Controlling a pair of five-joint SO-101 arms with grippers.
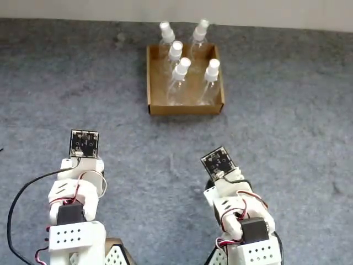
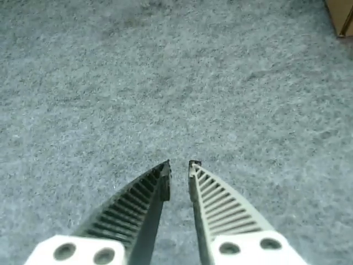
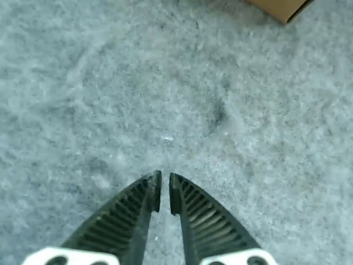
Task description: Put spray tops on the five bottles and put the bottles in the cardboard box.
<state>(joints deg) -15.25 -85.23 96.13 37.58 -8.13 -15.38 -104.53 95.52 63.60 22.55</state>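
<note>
- The left arm (image 1: 77, 187) sits folded back at the near left of the grey tabletop (image 1: 287, 165). In its wrist view the left tool (image 2: 179, 168) is closed to a narrow slit with nothing between its jaws, and it points down at bare grey surface.
- From the left tool the cardboard box (image 1: 185, 109) lies ahead and off to the right, well apart. The left wrist view catches one brown corner (image 2: 342, 16) of it.
- The five bottles (image 1: 180, 83) stand upright in the box area, their long axes vertical, and each carries a white spray top (image 1: 182, 65).
- Three bottles are plainly inside the walls. For the two rearmost, the high view does not settle whether they stand inside or just behind the back wall.
- The right arm (image 1: 237, 204) rests at the near right, angled slightly toward the box. The right tool (image 3: 165, 185) is likewise nearly closed and grips nothing.
- The right arm is the nearer of the two to the box, which lies almost straight ahead of it. Its wrist view shows a box corner (image 3: 281, 6) close to the frame edge.
- The high view gives the bottles and both arms but hides the jaws under the wrist cameras. The wrist views give the jaws but no bottle.
- As I judge it, the task looks finished or very nearly so. If a rear bottle needs seating, the right arm is better placed.
</note>
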